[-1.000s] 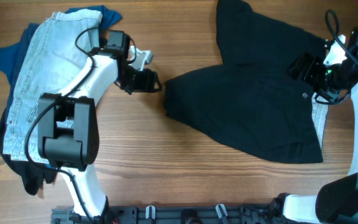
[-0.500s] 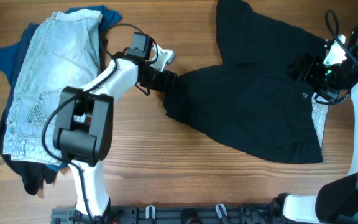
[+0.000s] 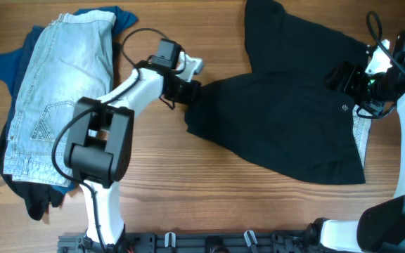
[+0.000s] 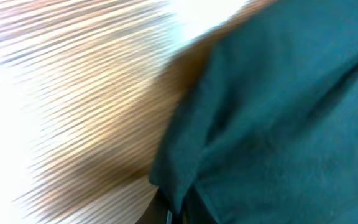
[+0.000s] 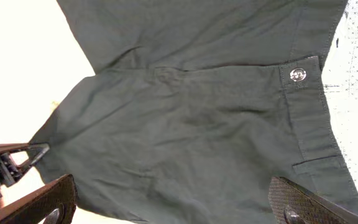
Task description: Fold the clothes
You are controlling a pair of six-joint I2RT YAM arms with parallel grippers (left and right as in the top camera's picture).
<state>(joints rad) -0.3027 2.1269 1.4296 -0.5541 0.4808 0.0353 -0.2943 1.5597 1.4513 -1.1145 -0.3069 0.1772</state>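
The black shorts (image 3: 280,119) lie spread flat on the right half of the wooden table, with a small button (image 3: 345,107) near the waistband. My left gripper (image 3: 188,91) sits at the left leg's hem corner, shut on a pinch of that dark fabric (image 4: 278,112); its jaws show only at the bottom edge of the left wrist view. My right gripper (image 3: 354,84) hovers over the waistband end, open wide. Both of its fingertips (image 5: 55,199) frame the shorts (image 5: 197,124) and the button (image 5: 298,74), and they hold nothing.
A pile of other clothes lies at the far left: light-blue denim shorts (image 3: 55,91) on top of a blue top (image 3: 9,63), with a dark garment (image 3: 37,197) under them. The pale patterned waistband lining (image 3: 361,137) shows at the shorts' right edge.
My left gripper has moved right from the bare wood to the shorts' left hem corner and has shut on the fabric. The right arm has not moved.
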